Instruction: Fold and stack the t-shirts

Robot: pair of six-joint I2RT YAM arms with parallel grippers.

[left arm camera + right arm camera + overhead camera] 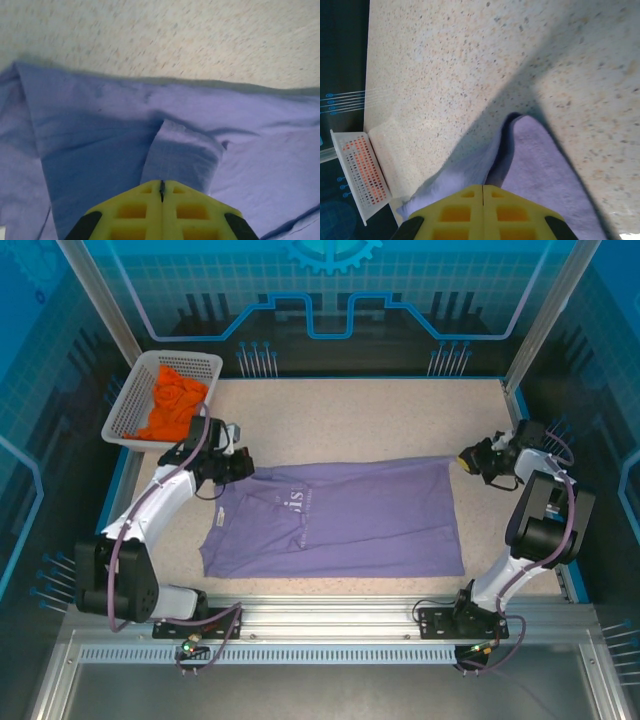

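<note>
Left gripper (pixel 240 468) clenched on the lavender t-shirt (pixel 340 520) at its collar end; right gripper (pixel 468 460) clenched on the far hem corner. I note the shirt spread mid-table, long axis left-right, collar leftward. Bare speckled table (pixel 380 410) lies beyond. The orange t-shirt (pixel 175 405) sits in the white mesh basket (pixel 125 410), far-left corner.

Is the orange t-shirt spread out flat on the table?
No, the orange t-shirt sits bunched up inside the white basket at the far left corner of the table.
</note>
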